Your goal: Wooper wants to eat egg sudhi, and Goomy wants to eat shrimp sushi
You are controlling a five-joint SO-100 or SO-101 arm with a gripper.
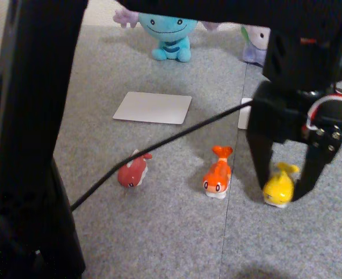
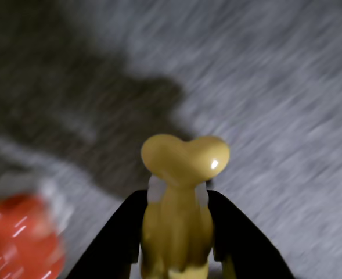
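Bare carpet (image 1: 176,232) lies open between figurines; a cable (image 1: 159,142) crosses.

Grey carpet tiles (image 1: 176,232) cover the floor – a seam between them – under soft, even light

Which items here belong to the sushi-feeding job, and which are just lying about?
Job:
Wooper
Goomy
egg sushi, between the gripper fingers
shrimp sushi

Lying about:
red fish figurine
white card
black cable
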